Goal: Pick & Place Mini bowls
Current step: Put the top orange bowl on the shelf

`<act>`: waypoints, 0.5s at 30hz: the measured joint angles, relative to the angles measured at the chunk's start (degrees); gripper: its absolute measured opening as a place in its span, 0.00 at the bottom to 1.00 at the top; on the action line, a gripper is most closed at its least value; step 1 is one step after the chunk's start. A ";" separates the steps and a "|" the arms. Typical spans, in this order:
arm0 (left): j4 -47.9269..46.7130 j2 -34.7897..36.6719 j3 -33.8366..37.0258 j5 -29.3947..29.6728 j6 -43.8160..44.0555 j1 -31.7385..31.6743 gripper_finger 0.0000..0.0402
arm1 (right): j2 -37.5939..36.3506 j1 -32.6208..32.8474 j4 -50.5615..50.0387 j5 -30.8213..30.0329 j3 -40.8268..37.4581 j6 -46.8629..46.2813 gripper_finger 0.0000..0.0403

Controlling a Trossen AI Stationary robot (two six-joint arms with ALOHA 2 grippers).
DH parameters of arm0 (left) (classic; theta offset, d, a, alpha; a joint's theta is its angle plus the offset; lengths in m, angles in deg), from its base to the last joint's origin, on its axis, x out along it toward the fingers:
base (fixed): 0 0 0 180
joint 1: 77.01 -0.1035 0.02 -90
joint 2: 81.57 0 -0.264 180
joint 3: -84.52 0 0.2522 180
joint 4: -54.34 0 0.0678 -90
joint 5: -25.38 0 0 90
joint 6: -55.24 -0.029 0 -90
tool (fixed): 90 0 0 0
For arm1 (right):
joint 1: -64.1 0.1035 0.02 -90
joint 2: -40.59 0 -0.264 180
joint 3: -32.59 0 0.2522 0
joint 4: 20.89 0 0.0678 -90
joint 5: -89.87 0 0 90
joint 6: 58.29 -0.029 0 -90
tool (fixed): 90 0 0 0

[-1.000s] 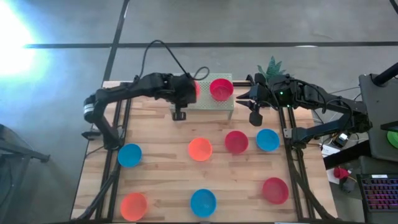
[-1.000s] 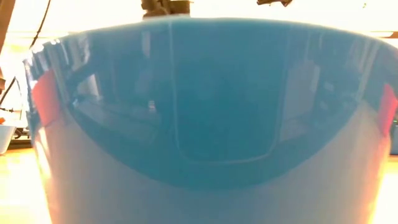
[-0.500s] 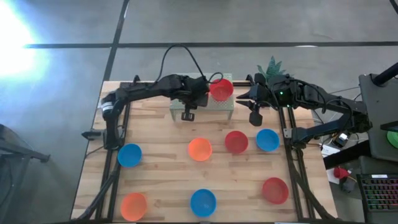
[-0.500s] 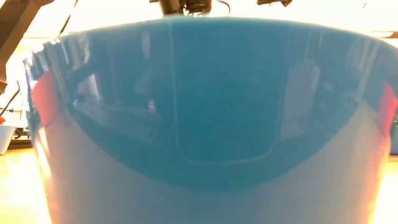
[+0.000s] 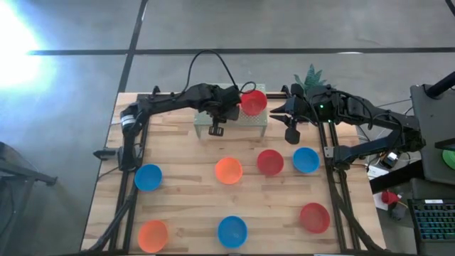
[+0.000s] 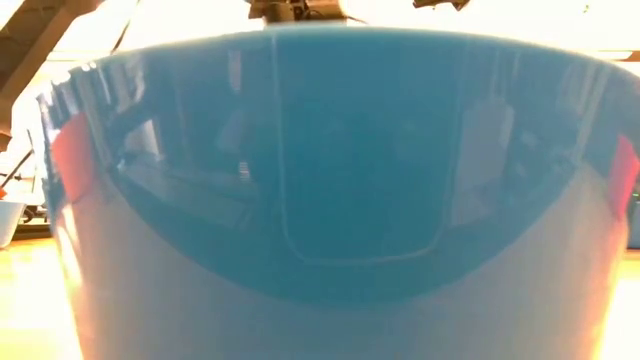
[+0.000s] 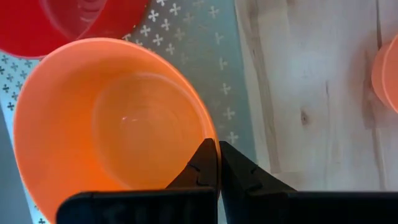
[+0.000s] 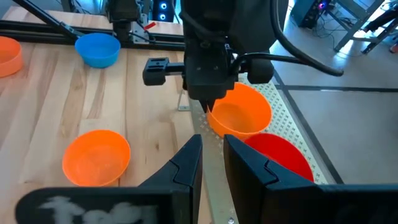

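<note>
My left gripper (image 5: 226,107) is over the grey perforated tray (image 5: 250,121) at the table's far edge, shut on an orange mini bowl (image 7: 112,124), which also shows in the right wrist view (image 8: 242,112). A red mini bowl (image 5: 252,102) sits on the tray right beside it. My right gripper (image 5: 291,132) hangs to the right of the tray, fingers pointing mostly sideways toward the tray and slightly apart (image 8: 212,146), touching nothing. In the low view a blue mini bowl (image 6: 320,200) fills the picture. My left gripper pinches the orange bowl's rim (image 7: 210,138) on the side toward the table's near edge, one finger inside the bowl and one outside. The fingers (image 8: 208,107) come from above, pointing down. The bowl stays upright, low over the tray; whether its base touches the tray, I cannot tell.
Several more mini bowls stand on the wooden table: blue (image 5: 148,177), orange (image 5: 228,171), red (image 5: 270,162), blue (image 5: 306,160), red (image 5: 314,217), blue (image 5: 232,231), orange (image 5: 152,235). A green plant (image 5: 311,74) stands behind the right arm.
My left gripper, shut on the orange bowl throughout, has moved toward the table's right along the far edge, carrying the bowl over the tray and closer to the red bowl.
</note>
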 joint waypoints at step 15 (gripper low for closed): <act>1.12 -0.58 -0.04 0.15 -2.35 -1.45 0.00 | 0.00 0.00 0.00 0.02 0.00 0.22 0.16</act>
